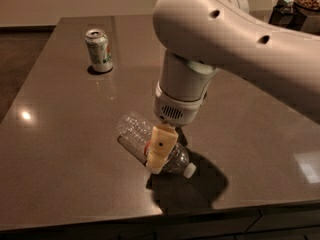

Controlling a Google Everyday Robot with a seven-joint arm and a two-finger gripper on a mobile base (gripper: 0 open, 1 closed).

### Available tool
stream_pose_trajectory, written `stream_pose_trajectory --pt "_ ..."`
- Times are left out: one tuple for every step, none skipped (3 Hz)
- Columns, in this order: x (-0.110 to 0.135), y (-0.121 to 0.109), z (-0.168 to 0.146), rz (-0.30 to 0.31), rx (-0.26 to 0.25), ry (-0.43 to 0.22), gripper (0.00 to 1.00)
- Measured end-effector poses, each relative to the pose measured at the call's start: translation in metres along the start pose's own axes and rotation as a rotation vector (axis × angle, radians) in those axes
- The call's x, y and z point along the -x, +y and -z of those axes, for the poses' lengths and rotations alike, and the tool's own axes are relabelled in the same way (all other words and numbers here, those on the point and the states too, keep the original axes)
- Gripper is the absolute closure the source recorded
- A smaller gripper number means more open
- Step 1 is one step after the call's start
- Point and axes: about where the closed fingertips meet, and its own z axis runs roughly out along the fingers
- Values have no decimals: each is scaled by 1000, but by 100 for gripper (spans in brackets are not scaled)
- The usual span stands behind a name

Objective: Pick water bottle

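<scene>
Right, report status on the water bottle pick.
Gripper low over the water bottle, at its label band. Bottle on its side on the table, cap toward near right. Soda can upright far left, well clear.

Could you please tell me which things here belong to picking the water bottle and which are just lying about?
Part of the job: water bottle, lying on its side on the table; claw, low over the bottle's middle.
Just lying about: soda can, upright at the far left.
</scene>
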Motion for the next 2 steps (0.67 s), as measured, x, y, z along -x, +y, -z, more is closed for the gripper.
stream_pose_trajectory --pt "2 -2 1 4 0 0 39" --pt "4 -4 4 16 -3 1 62"
